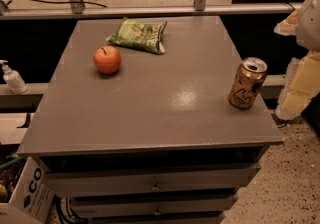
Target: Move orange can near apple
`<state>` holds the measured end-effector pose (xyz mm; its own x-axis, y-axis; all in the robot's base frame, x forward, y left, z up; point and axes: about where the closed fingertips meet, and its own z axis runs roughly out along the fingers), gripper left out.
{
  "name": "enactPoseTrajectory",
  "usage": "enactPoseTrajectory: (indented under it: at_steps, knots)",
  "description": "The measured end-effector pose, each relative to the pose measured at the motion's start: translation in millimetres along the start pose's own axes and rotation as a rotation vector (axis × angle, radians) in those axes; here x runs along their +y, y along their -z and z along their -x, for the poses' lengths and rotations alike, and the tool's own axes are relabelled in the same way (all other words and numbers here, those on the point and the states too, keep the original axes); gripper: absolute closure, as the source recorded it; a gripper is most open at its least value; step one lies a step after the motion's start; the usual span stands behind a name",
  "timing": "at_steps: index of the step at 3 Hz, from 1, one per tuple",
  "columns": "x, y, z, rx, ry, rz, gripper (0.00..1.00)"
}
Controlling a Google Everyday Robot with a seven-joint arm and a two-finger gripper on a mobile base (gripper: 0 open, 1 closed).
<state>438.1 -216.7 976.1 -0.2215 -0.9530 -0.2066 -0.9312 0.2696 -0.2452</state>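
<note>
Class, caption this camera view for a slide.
The gripper hangs right of orange can; apple sits across cabinet top, near green bag.

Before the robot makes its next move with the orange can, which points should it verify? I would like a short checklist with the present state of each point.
1. Orange can upright: ok, it stands alone.
2. Margin from the edge: not ok, the can stands close to the right edge of the cabinet top.
3. Gripper placed for approach: ok, at the right border of the view, beside the can and apart from it.
4. Path to the apple: ok, only bare grey surface between.
5. Room beside the apple: ok, the green snack bag lies behind it, apart.
6. Can full or empty: cannot tell.
</note>
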Motion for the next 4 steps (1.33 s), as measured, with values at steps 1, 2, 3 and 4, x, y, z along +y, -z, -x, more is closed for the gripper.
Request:
enactPoseTrajectory:
  at_steps: [1,2,3,4]
  knots:
    - [0,0,0,-0.001,0.0,-0.003,0.0]
    - [-14,-11,-5,-0.047,-0.017,-0.023,0.0]
    - [-39,-35,-12,-0.116,-0.044,-0.046,0.0]
    - [-68,-58,-20,-0.157,-0.063,-0.083,0.0]
